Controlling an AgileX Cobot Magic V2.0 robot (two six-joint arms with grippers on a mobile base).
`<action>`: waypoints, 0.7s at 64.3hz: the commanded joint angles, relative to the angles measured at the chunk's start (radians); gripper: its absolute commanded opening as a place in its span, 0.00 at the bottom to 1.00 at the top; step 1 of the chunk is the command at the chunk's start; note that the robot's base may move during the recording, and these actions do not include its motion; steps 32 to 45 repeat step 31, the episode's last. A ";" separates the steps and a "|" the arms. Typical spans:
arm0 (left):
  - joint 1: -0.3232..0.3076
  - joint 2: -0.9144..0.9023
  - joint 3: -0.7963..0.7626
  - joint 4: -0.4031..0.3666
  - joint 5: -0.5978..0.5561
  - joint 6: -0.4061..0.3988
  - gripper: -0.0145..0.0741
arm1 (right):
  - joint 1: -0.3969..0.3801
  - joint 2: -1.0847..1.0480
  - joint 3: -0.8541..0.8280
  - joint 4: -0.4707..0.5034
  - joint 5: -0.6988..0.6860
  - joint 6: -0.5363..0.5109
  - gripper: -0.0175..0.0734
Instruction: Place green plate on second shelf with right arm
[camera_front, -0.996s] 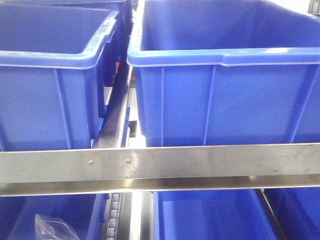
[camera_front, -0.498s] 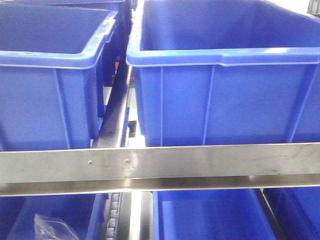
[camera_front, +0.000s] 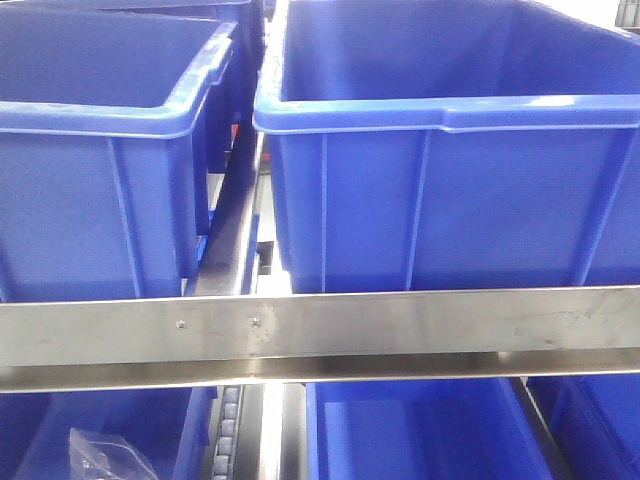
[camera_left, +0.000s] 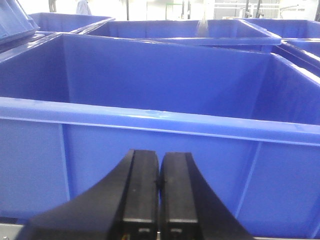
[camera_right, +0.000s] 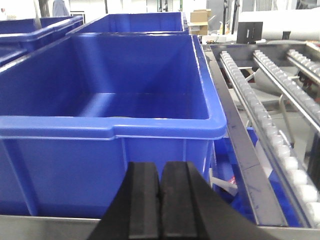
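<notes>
The green plate is out of view in every frame. My left gripper (camera_left: 159, 172) is shut and empty, its black fingers pressed together in front of the near wall of a blue bin (camera_left: 150, 120). My right gripper (camera_right: 161, 182) is shut and empty, just before the near wall of another blue bin (camera_right: 100, 132), above a steel rail. Neither gripper shows in the front view.
The front view shows two large blue bins (camera_front: 90, 110) (camera_front: 450, 115) on a rack shelf behind a steel crossbar (camera_front: 320, 325). More blue bins sit below, one holding a clear plastic bag (camera_front: 105, 455). Roller tracks (camera_right: 280, 140) run to the right of the right bin.
</notes>
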 joint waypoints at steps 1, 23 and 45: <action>0.000 -0.016 0.042 -0.006 -0.082 -0.001 0.31 | 0.002 0.010 -0.016 -0.021 -0.077 -0.011 0.25; 0.000 -0.016 0.042 -0.006 -0.082 -0.001 0.31 | 0.002 0.010 -0.016 -0.021 -0.077 -0.011 0.25; 0.000 -0.016 0.042 -0.006 -0.082 -0.001 0.31 | 0.002 0.010 -0.016 -0.021 -0.077 -0.011 0.25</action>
